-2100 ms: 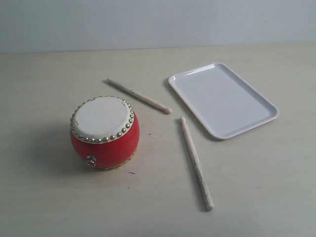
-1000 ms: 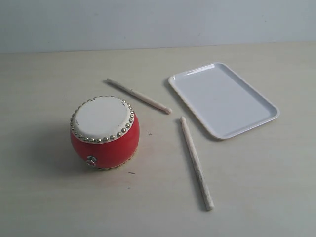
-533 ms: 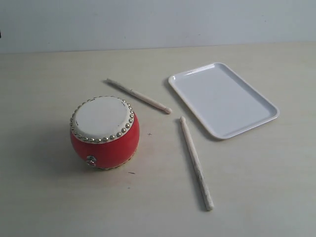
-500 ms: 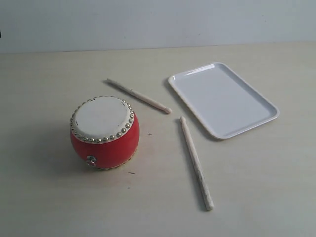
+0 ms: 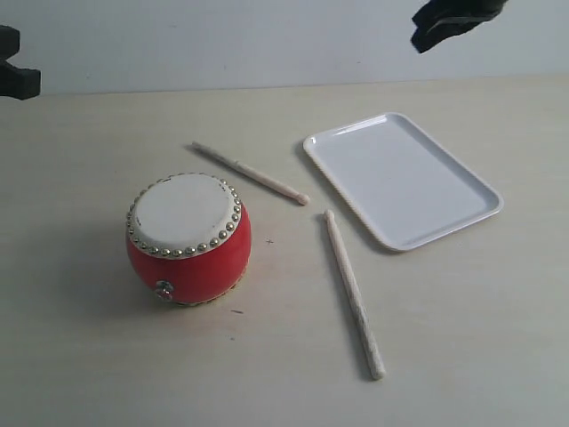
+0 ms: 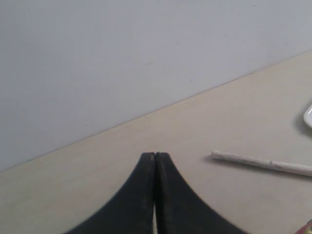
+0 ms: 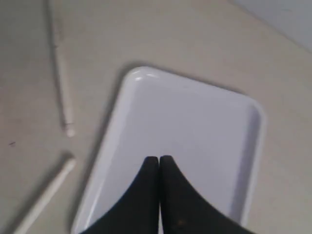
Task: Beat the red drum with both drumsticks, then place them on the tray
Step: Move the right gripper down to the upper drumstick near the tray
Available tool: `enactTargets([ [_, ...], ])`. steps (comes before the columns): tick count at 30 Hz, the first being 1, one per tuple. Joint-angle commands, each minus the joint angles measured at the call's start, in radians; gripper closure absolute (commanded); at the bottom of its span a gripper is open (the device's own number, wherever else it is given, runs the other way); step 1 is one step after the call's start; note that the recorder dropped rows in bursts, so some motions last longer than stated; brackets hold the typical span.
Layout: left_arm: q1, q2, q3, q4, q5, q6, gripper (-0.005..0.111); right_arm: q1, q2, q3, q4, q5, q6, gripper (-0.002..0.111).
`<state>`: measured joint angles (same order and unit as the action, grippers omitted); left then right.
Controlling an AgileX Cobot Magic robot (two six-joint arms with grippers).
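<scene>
The exterior camera viewed the table point(image 5: 462, 356) obliquely from above at middle range, facing the back wall point(image 5: 222, 44). The left wrist camera sat well above the table, aimed almost level at that wall; both showed the far drumstick point(image 5: 251, 173). The right wrist camera looked steeply down, close over the tray point(image 5: 400, 173), likewise shared.

There is one red drum point(image 5: 188, 238). There are two drumsticks: the first drumstick point(image 5: 251, 173) at about one o'clock from the drum, the second drumstick point(image 5: 354, 294) at four o'clock. There is one tray point(image 5: 402, 178). Two grippers show: the left gripper point(image 6: 155, 155) and the right gripper point(image 7: 159, 159).
</scene>
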<state>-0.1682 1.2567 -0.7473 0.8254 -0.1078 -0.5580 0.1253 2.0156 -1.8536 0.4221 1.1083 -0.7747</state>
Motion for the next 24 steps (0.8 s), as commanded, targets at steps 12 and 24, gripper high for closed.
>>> enactTargets([
  [12,-0.022,0.006,-0.036,-0.064,0.29,-0.079,0.107,0.282,0.296,-0.239,-0.204,0.113,0.044,0.092],
  [24,-0.022,0.012,-0.078,-0.13,0.411,-0.067,0.107,0.336,0.356,-0.239,-0.209,0.113,0.097,0.058],
])
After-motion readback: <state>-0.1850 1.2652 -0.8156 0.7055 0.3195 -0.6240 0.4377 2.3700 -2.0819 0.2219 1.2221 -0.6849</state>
